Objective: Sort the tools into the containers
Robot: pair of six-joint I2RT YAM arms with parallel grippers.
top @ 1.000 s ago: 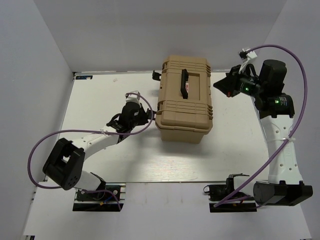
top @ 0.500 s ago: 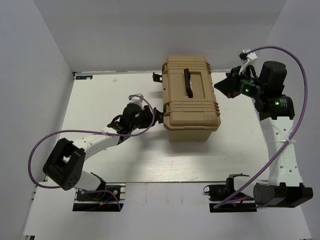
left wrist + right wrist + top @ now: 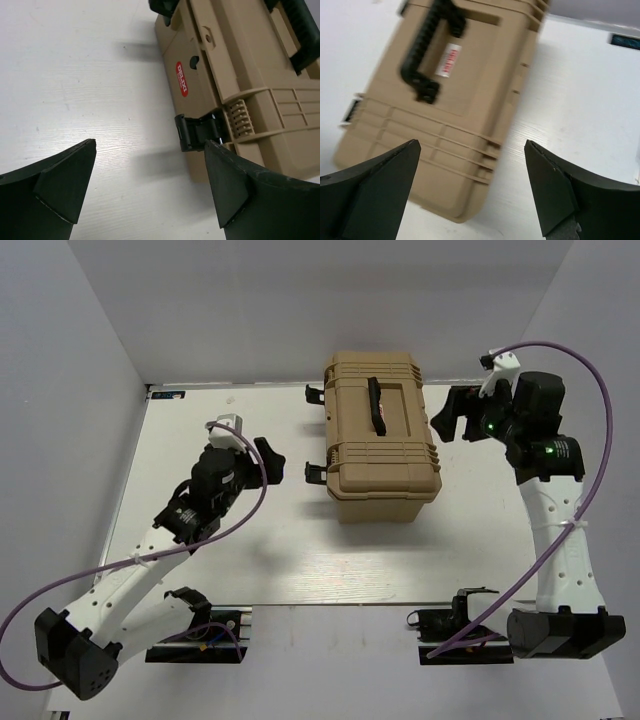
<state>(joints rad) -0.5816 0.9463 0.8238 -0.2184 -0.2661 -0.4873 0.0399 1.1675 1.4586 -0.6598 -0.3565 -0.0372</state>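
The tan ribbed toolbox (image 3: 382,445) stands shut in the middle of the table, its black handle (image 3: 376,406) lying on the lid. No tools show in any view. My left gripper (image 3: 270,462) hangs open a short way left of the box, apart from its black side latch (image 3: 316,472). In the left wrist view the latch (image 3: 199,131) and the toolbox (image 3: 240,70) lie ahead of the open left gripper (image 3: 150,146), with nothing between its fingers. My right gripper (image 3: 449,416) is open just right of the box. The right wrist view looks down on the toolbox (image 3: 445,105) through the empty right gripper (image 3: 472,146).
A second black latch (image 3: 314,393) juts from the box's far left corner. White walls close the table (image 3: 200,420) in at the left, back and right. Purple cables loop off both arms, and the arm bases (image 3: 190,625) sit at the near edge.
The toolbox swung straight and shifted right. My left gripper opened and drew back left from the side latch. My right gripper opened beside the box.
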